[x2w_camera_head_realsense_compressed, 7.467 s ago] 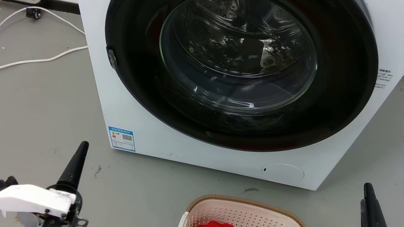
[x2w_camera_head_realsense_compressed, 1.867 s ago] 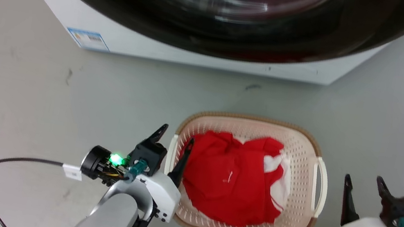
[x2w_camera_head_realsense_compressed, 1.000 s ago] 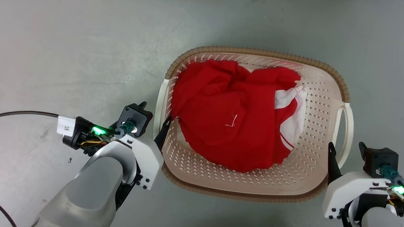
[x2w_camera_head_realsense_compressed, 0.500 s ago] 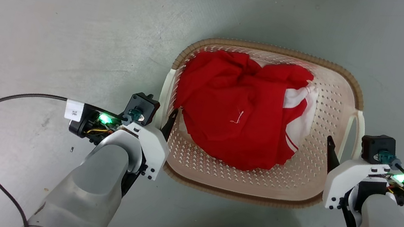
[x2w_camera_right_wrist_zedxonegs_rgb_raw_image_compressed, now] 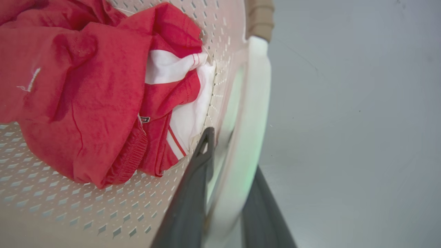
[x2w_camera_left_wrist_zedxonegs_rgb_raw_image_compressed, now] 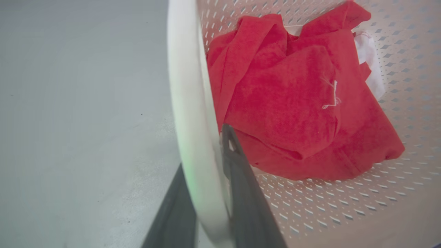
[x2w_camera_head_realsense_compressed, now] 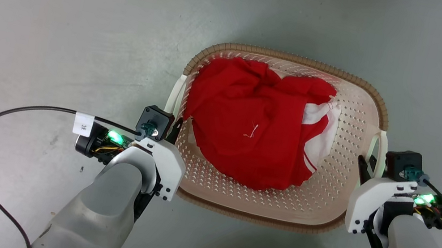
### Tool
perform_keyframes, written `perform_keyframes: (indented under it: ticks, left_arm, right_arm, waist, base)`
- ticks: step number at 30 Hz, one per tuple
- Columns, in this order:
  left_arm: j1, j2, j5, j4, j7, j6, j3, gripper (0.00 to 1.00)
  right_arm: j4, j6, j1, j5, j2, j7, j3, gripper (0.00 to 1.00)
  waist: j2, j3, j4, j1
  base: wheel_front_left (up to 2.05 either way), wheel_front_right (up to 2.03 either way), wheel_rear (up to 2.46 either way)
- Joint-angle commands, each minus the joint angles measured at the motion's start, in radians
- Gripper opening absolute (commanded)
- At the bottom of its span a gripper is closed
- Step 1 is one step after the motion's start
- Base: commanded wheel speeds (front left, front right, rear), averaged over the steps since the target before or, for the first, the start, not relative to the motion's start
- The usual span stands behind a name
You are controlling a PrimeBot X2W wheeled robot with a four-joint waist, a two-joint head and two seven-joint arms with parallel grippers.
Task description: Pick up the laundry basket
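Currently: laundry basket (x2w_camera_head_realsense_compressed: pixel 287 56) lies between both hands, with grey floor (x2w_camera_head_realsense_compressed: pixel 61 23) beneath. Left hand (x2w_camera_head_realsense_compressed: pixel 169 126) is clenched on the left loop handle (x2w_camera_head_realsense_compressed: pixel 175 91) — one finger inside the rim, one outside. Right hand (x2w_camera_head_realsense_compressed: pixel 369 166) grasps the right loop handle (x2w_camera_head_realsense_compressed: pixel 382 143) likewise. Contents: red garment (x2w_camera_head_realsense_compressed: pixel 249 120) — its white-striped part nearest the right hand.

Left claw (x2w_camera_left_wrist_zedxonegs_rgb_raw_image_compressed: pixel 201 155) outer fingertip hidden behind laundry basket (x2w_camera_left_wrist_zedxonegs_rgb_raw_image_compressed: pixel 184 86).
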Motion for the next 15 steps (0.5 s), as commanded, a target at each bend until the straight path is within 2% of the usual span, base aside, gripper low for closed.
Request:
perform_keyframes:
  ticks: [1,15]
  left_arm:
    - [0.013,0.008,-0.007,0.003,-0.003,-0.008,-0.013,0.0]
    - [0.111,0.006,-0.149,0.086,0.021,-0.033,-0.086,0.0]
  right_arm:
    - [0.001,-0.003,0.012,-0.006,-0.019,-0.002,0.003,0.0]
    - [0.068,-0.003,0.067,0.004,-0.018,-0.003,0.096,0.0]
  waist:
    - [0.0,-0.025,0.003,0.0]
    - [0.0,-0.291,0.062,0.0]
  base:
    - [0.0,0.0,0.0]
    - [0.0,0.0,0.0]
